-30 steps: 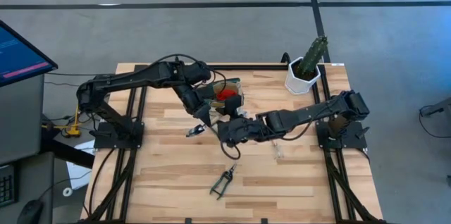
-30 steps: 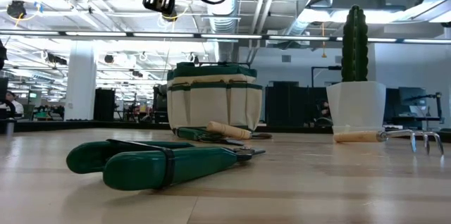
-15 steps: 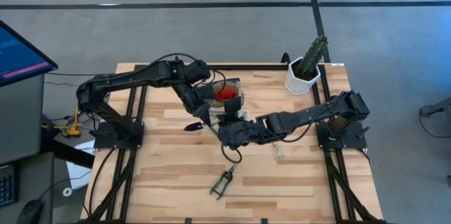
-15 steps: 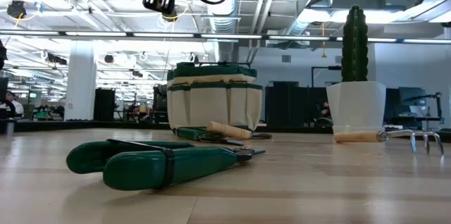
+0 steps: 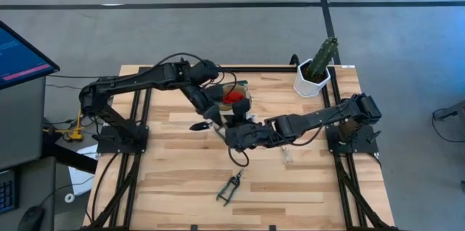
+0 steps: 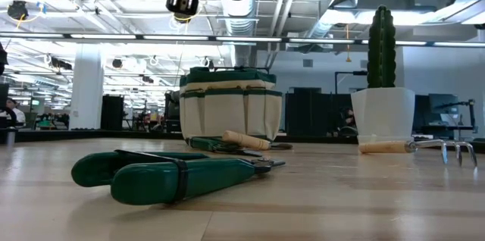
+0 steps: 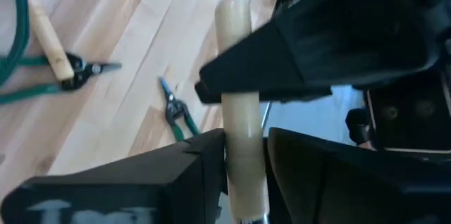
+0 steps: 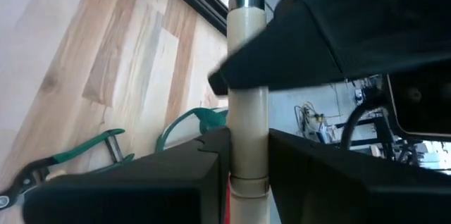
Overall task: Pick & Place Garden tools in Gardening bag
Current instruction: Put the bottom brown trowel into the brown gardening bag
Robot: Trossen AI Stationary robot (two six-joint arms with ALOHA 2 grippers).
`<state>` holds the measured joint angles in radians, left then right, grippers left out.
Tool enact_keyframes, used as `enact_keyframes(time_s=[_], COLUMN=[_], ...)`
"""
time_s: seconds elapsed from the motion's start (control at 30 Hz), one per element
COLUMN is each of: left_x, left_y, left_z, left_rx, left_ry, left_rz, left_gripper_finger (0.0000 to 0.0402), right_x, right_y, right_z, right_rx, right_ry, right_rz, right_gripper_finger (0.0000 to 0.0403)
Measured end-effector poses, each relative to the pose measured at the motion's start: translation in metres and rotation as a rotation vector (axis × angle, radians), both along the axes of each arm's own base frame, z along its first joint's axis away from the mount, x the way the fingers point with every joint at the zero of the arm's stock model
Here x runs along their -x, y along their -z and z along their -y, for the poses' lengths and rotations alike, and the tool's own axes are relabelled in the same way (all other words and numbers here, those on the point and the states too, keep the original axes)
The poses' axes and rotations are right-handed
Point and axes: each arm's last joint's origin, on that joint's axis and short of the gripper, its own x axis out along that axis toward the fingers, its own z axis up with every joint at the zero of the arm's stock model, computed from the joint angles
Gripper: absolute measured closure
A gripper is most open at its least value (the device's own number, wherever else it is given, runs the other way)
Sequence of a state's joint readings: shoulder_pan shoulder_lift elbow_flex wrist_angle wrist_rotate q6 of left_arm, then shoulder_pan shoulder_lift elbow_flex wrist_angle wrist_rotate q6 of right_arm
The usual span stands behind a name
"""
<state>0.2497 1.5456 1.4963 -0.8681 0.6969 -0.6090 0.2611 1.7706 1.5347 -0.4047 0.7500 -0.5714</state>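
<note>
Wooden table under both arms: our left gripper and right gripper both pinch one trowel handle in midair, beside the bag. We should probably release left only once right's hold is secure.

Both arms reach in toward the middle of the table and meet there, wrists close together, raised well above the surface. The left gripper comes from the far left, elbow bent; its fingers sit on either side of a pale handle. The right gripper stretches across low and long, its fingers closed on that handle.
</note>
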Motion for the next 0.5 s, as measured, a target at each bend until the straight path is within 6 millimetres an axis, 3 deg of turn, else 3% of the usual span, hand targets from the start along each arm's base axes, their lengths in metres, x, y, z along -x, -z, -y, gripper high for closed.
enact_keyframes(time_s=[0.23, 0.4, 0.5], left_x=[0.005, 0.022, 0.034], left_y=[-0.006, -0.023, -0.042], left_z=[-0.016, -0.029, -0.032], left_rx=[0.001, -0.028, -0.119], left_ry=[-0.043, -0.096, -0.076], left_rz=[0.042, 0.124, 0.258], left_gripper_finger=[0.0298, 0.0298, 0.0298], right_x=[0.001, 0.004, 0.006], right_y=[0.001, 0.007, 0.011], right_z=[0.0, 0.001, 0.005], right_rx=[0.006, -0.012, -0.093], right_ry=[0.002, 0.012, 0.034], right_rz=[-0.015, -0.066, -0.084], right_gripper_finger=[0.0345, 0.0345, 0.0345])
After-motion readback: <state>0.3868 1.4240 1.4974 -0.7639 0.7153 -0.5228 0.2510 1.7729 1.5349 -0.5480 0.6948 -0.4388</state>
